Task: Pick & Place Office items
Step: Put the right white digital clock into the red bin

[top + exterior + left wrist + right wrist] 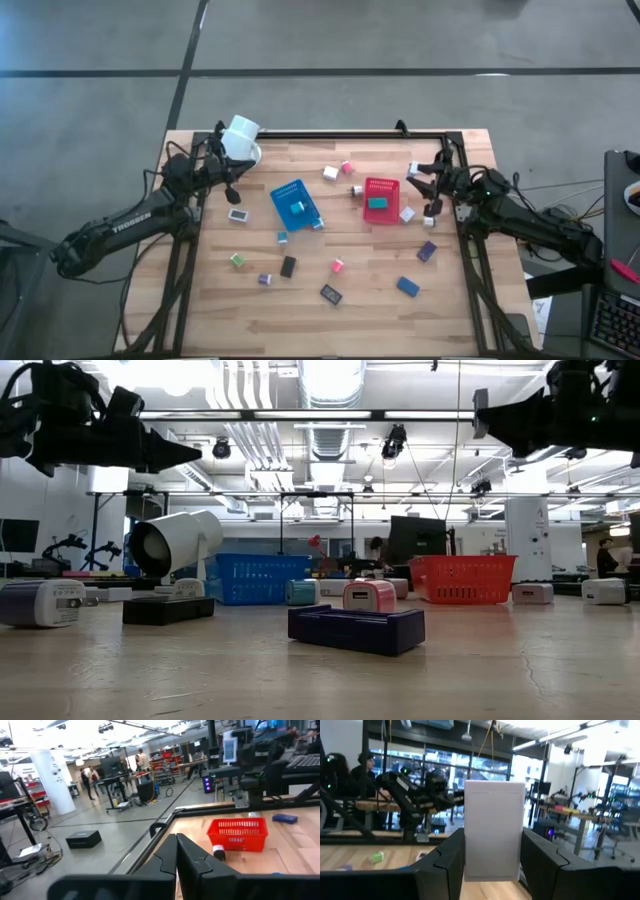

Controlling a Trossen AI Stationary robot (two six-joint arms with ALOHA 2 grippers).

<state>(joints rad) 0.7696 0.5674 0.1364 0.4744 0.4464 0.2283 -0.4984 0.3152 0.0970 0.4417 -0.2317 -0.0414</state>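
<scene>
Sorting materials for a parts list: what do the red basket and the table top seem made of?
Red basket: likely moulded plastic, judging by its slotted lattice walls and uniform, slightly glossy colour.
Table top: wood, probably butcher-block; light joined strips with visible grain, satin finish.
</scene>
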